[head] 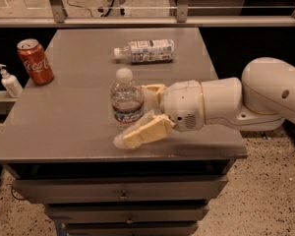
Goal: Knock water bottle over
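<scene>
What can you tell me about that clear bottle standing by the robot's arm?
The water bottle is clear ribbed plastic with a white cap and a narrow label band round its middle. It stands upright on the grey table. The open pincer straddles it, behind and low in front; contact unclear.

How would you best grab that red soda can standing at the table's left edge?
Grip the soda can around its straight middle, coming in level from the side facing the water bottle: the can stands upright and round, and a pump bottle sits on its other side. The gripper is open, close by the water bottle.
</scene>
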You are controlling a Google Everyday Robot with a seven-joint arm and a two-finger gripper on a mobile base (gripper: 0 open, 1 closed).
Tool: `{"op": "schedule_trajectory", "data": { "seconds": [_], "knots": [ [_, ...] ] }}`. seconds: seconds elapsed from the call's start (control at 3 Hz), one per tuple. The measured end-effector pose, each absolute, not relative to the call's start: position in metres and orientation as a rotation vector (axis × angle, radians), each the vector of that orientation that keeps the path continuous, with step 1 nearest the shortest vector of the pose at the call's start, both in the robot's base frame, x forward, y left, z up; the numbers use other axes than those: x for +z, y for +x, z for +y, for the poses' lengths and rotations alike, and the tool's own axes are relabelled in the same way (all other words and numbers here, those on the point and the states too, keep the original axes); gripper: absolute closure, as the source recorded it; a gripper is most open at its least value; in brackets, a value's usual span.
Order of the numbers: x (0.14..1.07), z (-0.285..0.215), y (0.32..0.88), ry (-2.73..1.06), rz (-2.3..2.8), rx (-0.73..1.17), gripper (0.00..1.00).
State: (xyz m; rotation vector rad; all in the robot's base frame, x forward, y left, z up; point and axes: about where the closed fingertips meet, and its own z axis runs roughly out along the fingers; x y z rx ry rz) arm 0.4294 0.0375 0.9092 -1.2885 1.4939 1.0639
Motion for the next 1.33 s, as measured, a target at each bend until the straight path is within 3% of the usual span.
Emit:
{"op": "schedule_trajectory", "data": {
  "seconds": [1.0, 1.33],
  "knots": [
    [0.923, 0.057, 0.444, -1.253, 1.41, 1.087, 0.87],
    [0.941, 0.054, 0.463, -1.404, 1.4, 0.969, 1.0]
  ]
}}
